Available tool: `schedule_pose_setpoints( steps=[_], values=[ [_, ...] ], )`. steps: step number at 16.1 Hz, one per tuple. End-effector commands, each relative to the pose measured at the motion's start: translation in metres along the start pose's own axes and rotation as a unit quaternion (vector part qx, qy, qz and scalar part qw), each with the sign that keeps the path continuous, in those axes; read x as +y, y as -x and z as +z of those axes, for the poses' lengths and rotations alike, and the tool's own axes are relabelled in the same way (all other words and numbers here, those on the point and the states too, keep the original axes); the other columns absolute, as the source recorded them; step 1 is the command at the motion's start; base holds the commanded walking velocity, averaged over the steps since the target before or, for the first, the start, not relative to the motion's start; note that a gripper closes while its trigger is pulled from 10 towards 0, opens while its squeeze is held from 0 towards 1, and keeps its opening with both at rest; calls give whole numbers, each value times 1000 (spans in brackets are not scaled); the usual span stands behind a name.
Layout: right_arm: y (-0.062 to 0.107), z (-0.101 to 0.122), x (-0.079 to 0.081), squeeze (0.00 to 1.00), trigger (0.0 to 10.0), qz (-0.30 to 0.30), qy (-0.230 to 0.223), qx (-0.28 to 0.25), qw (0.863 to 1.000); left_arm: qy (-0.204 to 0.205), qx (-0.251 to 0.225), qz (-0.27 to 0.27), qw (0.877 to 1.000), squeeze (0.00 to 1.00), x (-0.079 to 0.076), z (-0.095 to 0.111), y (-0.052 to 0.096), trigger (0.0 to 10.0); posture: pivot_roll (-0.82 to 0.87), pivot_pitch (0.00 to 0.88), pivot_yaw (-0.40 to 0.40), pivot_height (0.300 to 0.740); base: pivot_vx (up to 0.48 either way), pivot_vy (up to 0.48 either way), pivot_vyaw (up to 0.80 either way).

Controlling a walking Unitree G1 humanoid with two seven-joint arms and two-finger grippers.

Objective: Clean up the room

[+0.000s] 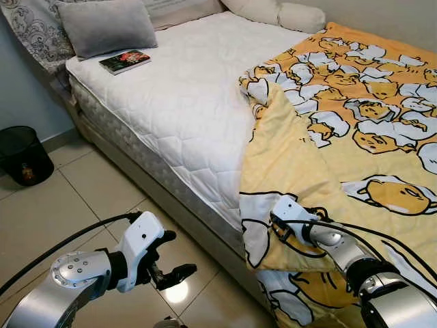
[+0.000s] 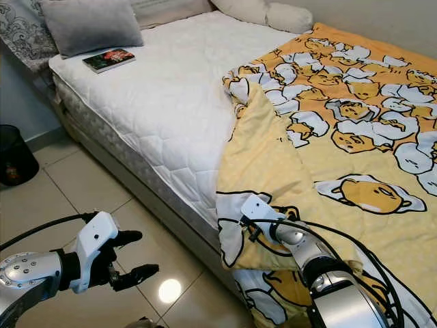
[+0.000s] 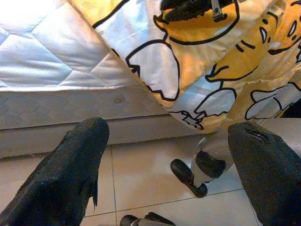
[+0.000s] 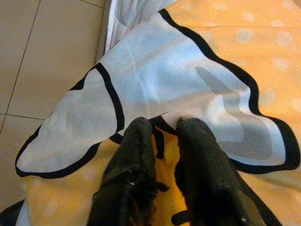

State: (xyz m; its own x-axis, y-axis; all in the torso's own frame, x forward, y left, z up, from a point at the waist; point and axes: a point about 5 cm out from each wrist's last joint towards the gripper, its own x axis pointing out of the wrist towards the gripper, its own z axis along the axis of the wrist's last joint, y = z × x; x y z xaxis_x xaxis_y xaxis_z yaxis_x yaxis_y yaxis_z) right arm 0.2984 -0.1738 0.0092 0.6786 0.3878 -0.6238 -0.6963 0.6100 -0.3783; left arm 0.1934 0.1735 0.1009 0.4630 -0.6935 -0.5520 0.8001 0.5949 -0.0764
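Bedroom with a tile floor, bare white mattress [image 1: 184, 96] half covered. The cartoon-egg blanket [image 1: 355, 116] sits bunched toward the right, and the right tool [image 4: 162, 141] is clenched on its folded corner. Left tool [image 1: 167, 256] hangs released over the floor, further away.

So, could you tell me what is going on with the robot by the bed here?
The robot stands at the bed's side. Its right gripper is pinched shut on the edge of the yellow cartoon blanket, which lies folded back, baring the white mattress. Its left gripper hangs open over the tiled floor, holding nothing.
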Motion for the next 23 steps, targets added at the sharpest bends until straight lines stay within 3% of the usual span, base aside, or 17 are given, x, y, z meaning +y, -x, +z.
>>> schedule_pose_setpoints(
  steps=[1,12,13,15,17,18,19,20,23],
  values=[
    [1,3,-6,906,10000,-11,-5,-4,1000,-9,-3,5,1000,0,1,2,3,10000,152,0,-27,740,0,0,0],
    [1,3,-6,906,10000,-11,-5,-4,1000,-9,-3,5,1000,0,1,2,3,10000,152,0,-27,740,0,0,0],
    [-7,9,-1,0,10000,-24,52,26,998,-8,8,5,1000,0,-1,0,11,10000,207,0,6,740,0,0,0],
    [-16,19,4,0,10000,-40,126,56,990,-7,22,5,1000,0,-4,-3,22,10000,216,0,2,740,0,0,0],
    [-19,25,6,0,10000,-43,133,45,989,-4,19,16,1000,0,-5,-2,26,10000,220,0,-7,740,0,0,0],
    [-19,25,7,176,10000,-41,126,41,990,-5,18,17,1000,0,-5,-2,25,10000,220,0,-8,740,0,0,0],
    [-19,25,8,176,10000,-39,120,39,991,-5,18,17,1000,0,-4,-2,25,10000,219,0,-9,740,0,0,0],
    [-20,24,9,1000,10000,-39,118,45,991,-5,17,18,1000,0,-4,-1,25,10000,221,0,-7,740,0,0,0],
    [-20,21,9,1000,10000,-45,139,67,987,-5,18,19,1000,0,-5,0,27,10000,227,0,-2,740,0,0,0]
  ],
)
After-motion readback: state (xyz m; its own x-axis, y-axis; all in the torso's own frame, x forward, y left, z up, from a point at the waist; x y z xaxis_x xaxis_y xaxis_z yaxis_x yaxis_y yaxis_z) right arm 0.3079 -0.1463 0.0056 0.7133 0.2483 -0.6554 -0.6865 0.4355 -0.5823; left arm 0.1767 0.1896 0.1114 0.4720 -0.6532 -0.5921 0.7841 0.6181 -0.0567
